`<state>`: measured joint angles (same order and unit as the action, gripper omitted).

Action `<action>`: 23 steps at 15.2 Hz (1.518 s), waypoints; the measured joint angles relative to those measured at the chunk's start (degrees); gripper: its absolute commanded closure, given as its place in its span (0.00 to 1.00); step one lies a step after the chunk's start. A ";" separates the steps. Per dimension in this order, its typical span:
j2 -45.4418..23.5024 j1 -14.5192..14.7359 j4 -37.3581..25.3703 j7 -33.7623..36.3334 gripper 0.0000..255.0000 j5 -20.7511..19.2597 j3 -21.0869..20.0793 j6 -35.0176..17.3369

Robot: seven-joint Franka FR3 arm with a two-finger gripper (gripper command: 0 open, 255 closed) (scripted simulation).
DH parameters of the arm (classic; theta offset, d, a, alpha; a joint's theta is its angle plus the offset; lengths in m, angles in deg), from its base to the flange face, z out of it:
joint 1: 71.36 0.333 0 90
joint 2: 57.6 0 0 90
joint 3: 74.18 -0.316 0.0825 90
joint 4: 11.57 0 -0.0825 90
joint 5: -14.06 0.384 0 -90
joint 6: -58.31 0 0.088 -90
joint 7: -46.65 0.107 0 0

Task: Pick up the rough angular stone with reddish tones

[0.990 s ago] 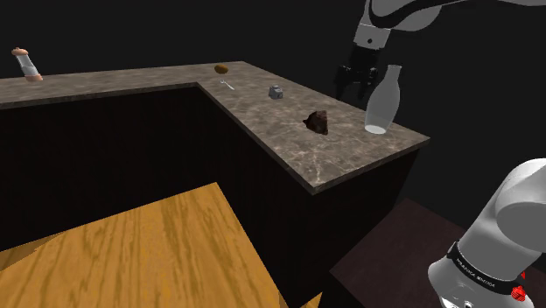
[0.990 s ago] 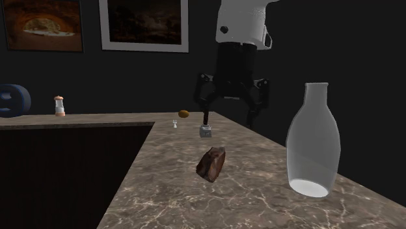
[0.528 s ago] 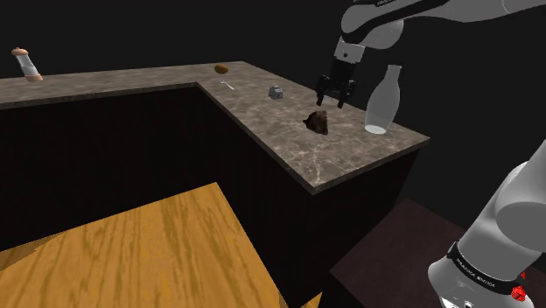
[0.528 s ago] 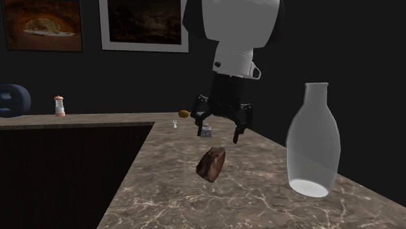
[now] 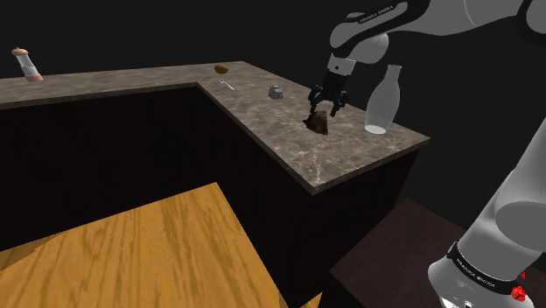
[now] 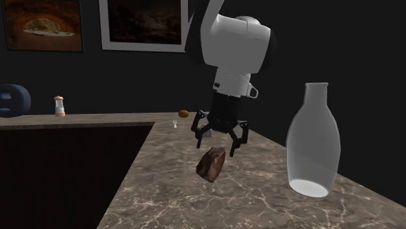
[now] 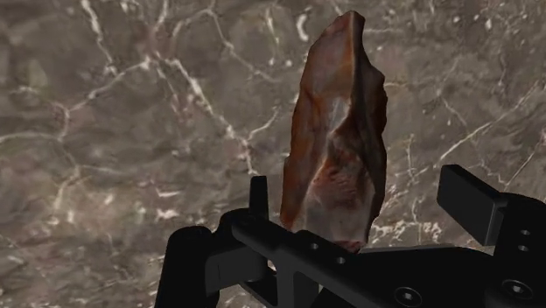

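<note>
My claw point(image 6: 218, 142) is spread wide and pinches nothing. It hangs just above the stone point(image 6: 211, 162), one finger to either side of the stone's upper edge.

The stone lies on the marbled countertop point(image 5: 289, 144), near its end. In the shoulder view it sits at about eight o'clock from the pale bottle point(image 5: 382, 98) and at about four o'clock from a small grey object point(image 5: 276, 92).

In the wrist view the stone point(image 7: 337, 131) is a long, thin, reddish-brown slab standing on edge, with ragged facets. I judge it stiff, fairly dense for its bulk and not fragile. Its rough skin should grip well against my pads. The sloping faces could twist it as I close, and being narrow it may tip over if one finger arrives first. I would take it across the thin way, on the two broad flanks at mid-length, low enough to get past the tapering crest.

By count there is one stone, one bottle, one grey object, one brown oval lump point(image 5: 222, 68) and one shaker point(image 5: 26, 64) far along the counter.
</note>
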<state>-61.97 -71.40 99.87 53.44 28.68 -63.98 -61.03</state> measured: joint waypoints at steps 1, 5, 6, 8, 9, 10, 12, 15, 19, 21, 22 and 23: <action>-0.28 0.00 0.51 -0.22 0.00 0.17 -0.02 -0.76; -0.71 -0.03 1.09 -0.57 1.00 0.41 -0.01 -1.81; -0.69 -0.03 1.12 -0.58 1.00 0.42 -0.02 -1.85; -0.66 -0.03 1.16 -0.59 1.00 0.43 -0.02 -1.89; -0.67 -0.03 1.15 -0.59 1.00 0.44 -0.02 -1.89; -0.68 -0.02 1.14 -0.58 1.00 0.44 -0.03 -1.88; -0.68 -0.02 1.14 -0.59 1.00 0.45 -0.03 -1.88; -0.45 0.00 0.64 -0.32 1.00 0.25 -0.02 -1.07; 0.35 0.00 -1.43 0.52 1.00 -0.31 0.03 1.71; 0.67 -0.05 -2.41 0.79 1.00 -0.52 0.09 2.98; 0.63 0.00 -3.10 1.05 1.00 -0.60 0.05 3.59; 0.92 0.04 -3.60 1.35 1.00 -0.76 0.03 4.34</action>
<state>-61.05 -71.36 96.27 54.79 27.92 -63.96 -56.69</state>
